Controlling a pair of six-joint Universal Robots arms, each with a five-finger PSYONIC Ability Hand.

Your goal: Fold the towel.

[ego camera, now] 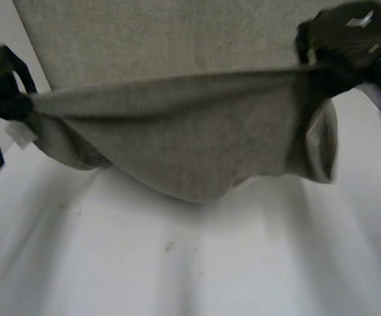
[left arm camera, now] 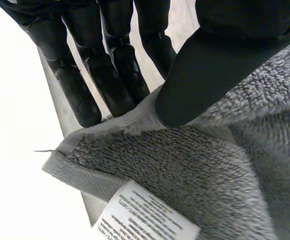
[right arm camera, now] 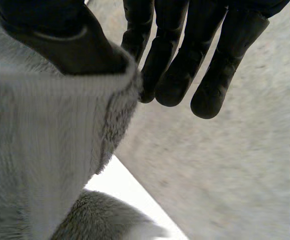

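- The towel [ego camera: 190, 131] is fully raised. Its near edge is stretched between the two hands above the table [ego camera: 177, 263], its middle sags below that edge, and its far part hangs in the air too.
- The left hand [ego camera: 6, 85] pinches one near corner, with the thumb [left arm camera: 200, 75] pressed on the pile against straight fingers [left arm camera: 84, 85] behind it. A white label [left arm camera: 145, 220] hangs just beside that corner.
- The right hand [ego camera: 348, 39] grasps the other near corner the same way, its thumb on top of the hem.
- Holding both corners apart probably keeps the edge straight, so the towel can be laid down evenly on the table.
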